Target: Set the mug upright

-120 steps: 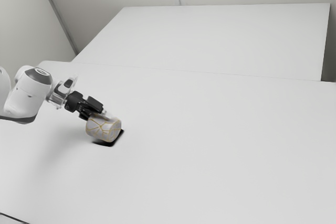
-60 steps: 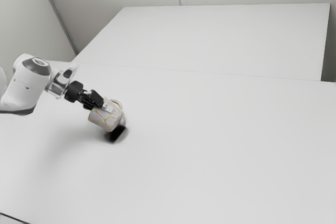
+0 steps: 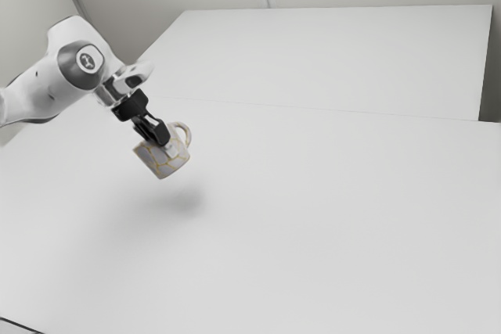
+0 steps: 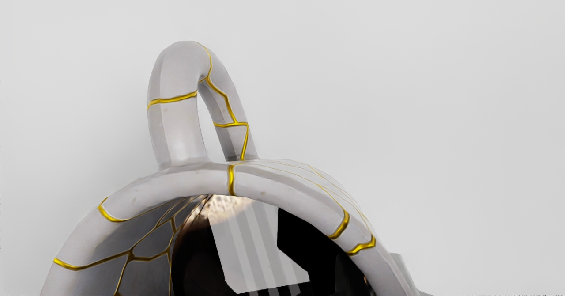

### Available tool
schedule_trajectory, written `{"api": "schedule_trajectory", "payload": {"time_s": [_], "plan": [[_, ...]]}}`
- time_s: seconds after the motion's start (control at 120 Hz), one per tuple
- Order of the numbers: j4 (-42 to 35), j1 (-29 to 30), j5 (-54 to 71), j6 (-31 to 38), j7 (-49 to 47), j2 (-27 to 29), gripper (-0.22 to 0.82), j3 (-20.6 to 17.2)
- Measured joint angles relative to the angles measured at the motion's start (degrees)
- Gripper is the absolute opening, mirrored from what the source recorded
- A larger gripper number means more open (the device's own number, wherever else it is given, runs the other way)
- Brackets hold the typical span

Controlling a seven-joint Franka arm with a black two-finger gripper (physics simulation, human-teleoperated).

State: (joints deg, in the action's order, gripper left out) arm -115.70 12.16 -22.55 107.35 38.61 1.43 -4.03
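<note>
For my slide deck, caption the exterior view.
A robot gripper holds a pale mug with gold lines, tilted in the air above a white table.

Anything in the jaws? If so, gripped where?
Greyish-white mug with gold crack lines, held by its side wall from the rim end, not by the handle. One jaw lies outside; can't tell where the other presses.

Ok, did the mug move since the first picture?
Yes. The mug went up above the table, closer to the thin line behind it in the exterior view.
</note>
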Motion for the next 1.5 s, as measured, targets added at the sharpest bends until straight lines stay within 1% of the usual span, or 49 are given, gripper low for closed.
{"api": "schedule_trajectory", "payload": {"time_s": [0.108,0.225,0.392,0.558,0.708,0.875,1.192,1.5], "plan": [[-0.7,-3.5,5.0,1.4,-4.9,1.3,-0.17,-0.5],[-4.5,-6.4,8.7,4.1,-9.9,4.0,-0.17,-1.1],[-9.6,-6.3,12.1,8.4,-16.1,7.3,-0.17,-3.2],[-14.7,-6.8,14.4,13.3,-21.4,9.3,-0.16,-4.4],[-17.3,-7.2,16.1,17.4,-25.4,9.6,-0.16,-5.2],[-19.5,-7.4,20.0,20.9,-30.0,9.6,-0.16,-6.9],[-24.9,-7.3,22.4,27.6,-37.3,9.2,-0.17,-8.1],[-26.2,-7.3,25.2,31.9,-42.9,7.7,-0.17,-8.6]]}}
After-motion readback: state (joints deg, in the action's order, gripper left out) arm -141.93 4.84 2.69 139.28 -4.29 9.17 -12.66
